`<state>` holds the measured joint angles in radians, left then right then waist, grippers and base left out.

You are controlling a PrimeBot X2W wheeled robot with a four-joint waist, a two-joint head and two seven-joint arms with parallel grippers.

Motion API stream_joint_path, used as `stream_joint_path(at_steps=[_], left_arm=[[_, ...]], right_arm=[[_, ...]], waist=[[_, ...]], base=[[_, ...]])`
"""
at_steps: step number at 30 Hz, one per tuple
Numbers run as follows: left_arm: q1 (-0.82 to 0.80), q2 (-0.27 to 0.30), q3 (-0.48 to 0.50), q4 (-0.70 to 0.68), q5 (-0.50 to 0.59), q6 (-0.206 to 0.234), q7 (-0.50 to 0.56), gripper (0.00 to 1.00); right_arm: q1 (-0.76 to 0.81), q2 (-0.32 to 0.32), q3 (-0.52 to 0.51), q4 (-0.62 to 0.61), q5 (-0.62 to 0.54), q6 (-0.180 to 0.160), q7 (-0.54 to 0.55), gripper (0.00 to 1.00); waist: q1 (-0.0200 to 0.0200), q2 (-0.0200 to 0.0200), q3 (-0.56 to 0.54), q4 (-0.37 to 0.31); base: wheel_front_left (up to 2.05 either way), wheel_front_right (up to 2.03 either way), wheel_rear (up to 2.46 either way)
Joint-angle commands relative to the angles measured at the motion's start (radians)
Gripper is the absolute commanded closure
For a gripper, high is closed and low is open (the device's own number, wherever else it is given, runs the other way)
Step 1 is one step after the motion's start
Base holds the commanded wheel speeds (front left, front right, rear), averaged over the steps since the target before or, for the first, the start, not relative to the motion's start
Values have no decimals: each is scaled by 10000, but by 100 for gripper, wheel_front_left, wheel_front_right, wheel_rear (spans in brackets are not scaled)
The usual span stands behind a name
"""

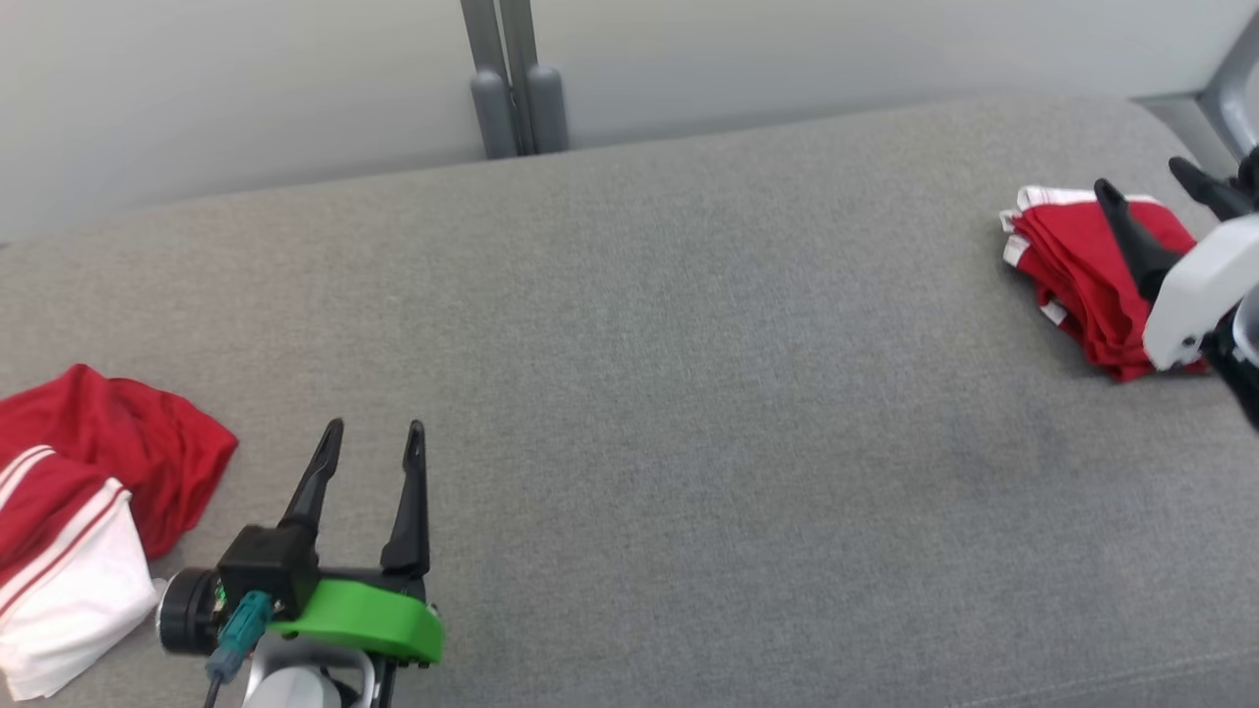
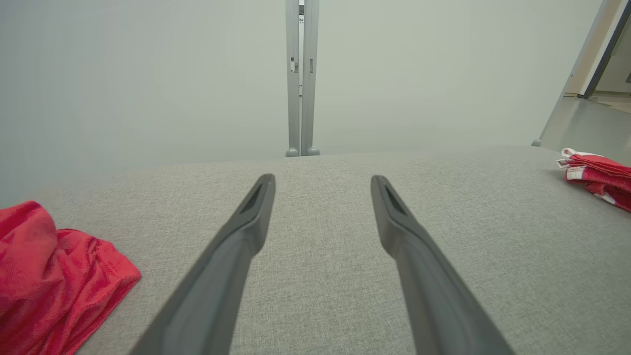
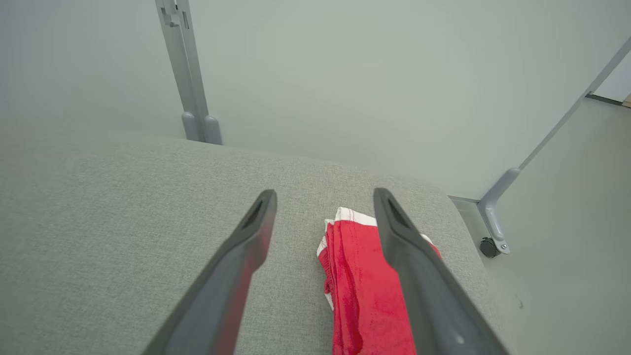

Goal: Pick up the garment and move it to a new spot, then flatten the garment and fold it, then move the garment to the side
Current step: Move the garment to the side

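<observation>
At three o'clock, folded red garment (image 1: 1077, 265), right gripper (image 1: 1141, 175) splayed over it, perhaps not touching, left gripper (image 1: 375, 427) splayed, seven o'clock.

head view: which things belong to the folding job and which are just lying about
Job: folded red garment with white trim; open right pincer by it; grey fabric-covered table top under it.
Lying about: crumpled red and white cloth; grey metal post.
</observation>
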<state>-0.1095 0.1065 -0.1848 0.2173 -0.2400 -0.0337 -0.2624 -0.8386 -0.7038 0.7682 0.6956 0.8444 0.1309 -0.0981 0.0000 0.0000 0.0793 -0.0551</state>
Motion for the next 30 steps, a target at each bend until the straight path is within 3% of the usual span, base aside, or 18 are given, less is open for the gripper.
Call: stream_joint_path(at_steps=[1, 9, 14, 18, 22, 30], left_arm=[[294, 12, 151, -74, -62, 111, -32, 0], [818, -108, 330, -262, -8, 115, -32, 0], [903, -151, 473, -321, 112, 187, -33, 0], [1027, -223, 640, -564, 399, 279, -32, 0], [1106, -226, 684, -485, 638, 154, -32, 0], [1137, -369, 737, -161, 953, -6, -34, 0]], right_arm=[[514, 75, -258, -176, -119, -3, -469, 0], [3101, 882, -2554, -1462, -1584, -6, -1639, 0], [5274, 2127, -5080, -3212, -3125, -6, -1666, 0], [6791, 3197, -6317, -4265, -4196, -6, -1671, 0], [7749, 4059, -6945, -4885, -4761, -6, -1672, 0], [8216, 4651, -7178, -5170, -5086, -6, -1674, 0]], waist=[[0, 0, -838, 453], [0, 0, -1125, 895], [0, 0, -1169, 1053], [0, 0, -1167, 1149], [0, 0, -1178, 1124], [0, 0, -1105, 969]], base=[[0, 0, 0], [0, 0, 0], [0, 0, 0], [0, 0, 0], [0, 0, 0], [0, 0, 0]])
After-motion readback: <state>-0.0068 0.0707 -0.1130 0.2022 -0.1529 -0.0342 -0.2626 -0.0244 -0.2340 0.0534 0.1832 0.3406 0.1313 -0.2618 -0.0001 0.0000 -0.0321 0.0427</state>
